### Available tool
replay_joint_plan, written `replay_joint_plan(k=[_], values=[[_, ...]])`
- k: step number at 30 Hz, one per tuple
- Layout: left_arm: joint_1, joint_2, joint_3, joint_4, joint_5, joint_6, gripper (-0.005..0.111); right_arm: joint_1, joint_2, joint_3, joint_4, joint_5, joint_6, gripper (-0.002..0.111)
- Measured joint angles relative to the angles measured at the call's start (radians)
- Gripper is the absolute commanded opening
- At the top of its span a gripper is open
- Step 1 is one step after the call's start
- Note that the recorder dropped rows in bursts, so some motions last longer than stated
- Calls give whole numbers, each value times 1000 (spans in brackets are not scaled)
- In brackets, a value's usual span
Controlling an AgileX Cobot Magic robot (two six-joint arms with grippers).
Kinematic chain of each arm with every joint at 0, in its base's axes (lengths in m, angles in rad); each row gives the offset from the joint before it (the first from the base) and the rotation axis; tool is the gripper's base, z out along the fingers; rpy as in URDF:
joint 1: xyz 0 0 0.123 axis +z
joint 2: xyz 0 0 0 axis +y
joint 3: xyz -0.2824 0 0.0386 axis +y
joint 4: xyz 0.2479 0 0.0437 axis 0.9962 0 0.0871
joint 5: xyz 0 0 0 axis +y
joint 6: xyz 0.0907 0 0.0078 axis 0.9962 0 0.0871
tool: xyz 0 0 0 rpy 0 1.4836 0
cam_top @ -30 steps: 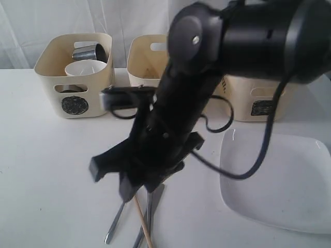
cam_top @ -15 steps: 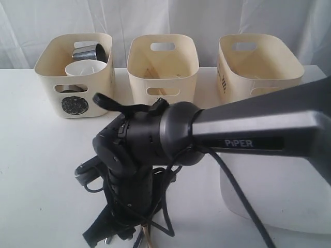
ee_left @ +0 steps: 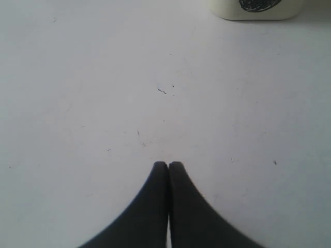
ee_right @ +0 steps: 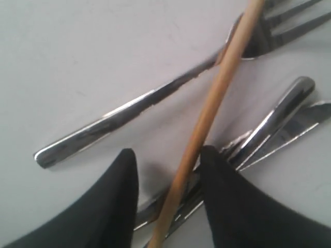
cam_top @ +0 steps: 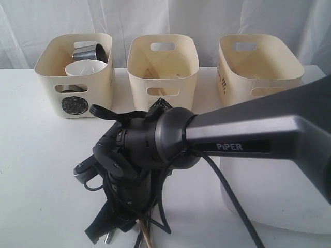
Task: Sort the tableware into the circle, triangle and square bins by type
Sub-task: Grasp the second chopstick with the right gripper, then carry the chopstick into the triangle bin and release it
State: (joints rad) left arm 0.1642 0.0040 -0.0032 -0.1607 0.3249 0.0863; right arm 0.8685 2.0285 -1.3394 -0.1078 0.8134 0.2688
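Observation:
My right gripper (ee_right: pixel 168 155) is open low over the cutlery pile, its fingers either side of a wooden chopstick (ee_right: pixel 217 88). The chopstick lies across a steel fork (ee_right: pixel 129 111) and two knives (ee_right: pixel 279 126). In the exterior view the right arm covers the pile, and only the chopstick's end (cam_top: pixel 148 238) and a steel handle (cam_top: pixel 108 238) show under the gripper (cam_top: pixel 121 232). The circle bin (cam_top: pixel 75 77) holds a steel mug (cam_top: pixel 87 51) and a white bowl (cam_top: pixel 83 68). My left gripper (ee_left: pixel 168 165) is shut and empty over bare table.
The middle bin (cam_top: pixel 163 62) and right bin (cam_top: pixel 258 67) stand in the back row, the middle one's front mark partly hidden by the arm and the right one's fully. The large white plate (cam_top: pixel 289 196) lies partly beneath the arm. A bin's scribbled front (ee_left: pixel 256 6) shows ahead of the left gripper.
The right arm has swung down and forward, lowering its gripper onto the cutlery at the table's front. Over the last half second it sank only slightly.

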Motion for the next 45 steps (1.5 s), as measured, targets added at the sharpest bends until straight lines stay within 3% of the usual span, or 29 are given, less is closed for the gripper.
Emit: replay_joint_plan(k=[5, 10, 24, 29, 35, 40, 45], values=[[0, 0, 0, 0, 0, 0, 0, 0, 6, 0, -2, -9, 5, 9], [0, 0, 0, 0, 0, 0, 0, 0, 6, 0, -2, -12, 19, 1], [0, 0, 0, 0, 0, 0, 0, 0, -130, -87, -44, 32, 22, 0], [0, 0, 0, 0, 0, 0, 0, -16, -236, -148, -343, -50, 128, 0], [0, 0, 0, 0, 0, 0, 0, -113, -262, -152, -850, -180, 519, 0], [0, 0, 0, 0, 0, 0, 0, -190, -258, -152, -1122, -347, 828, 0], [0, 0, 0, 0, 0, 0, 0, -261, -210, -152, -1378, -342, 1175, 0]])
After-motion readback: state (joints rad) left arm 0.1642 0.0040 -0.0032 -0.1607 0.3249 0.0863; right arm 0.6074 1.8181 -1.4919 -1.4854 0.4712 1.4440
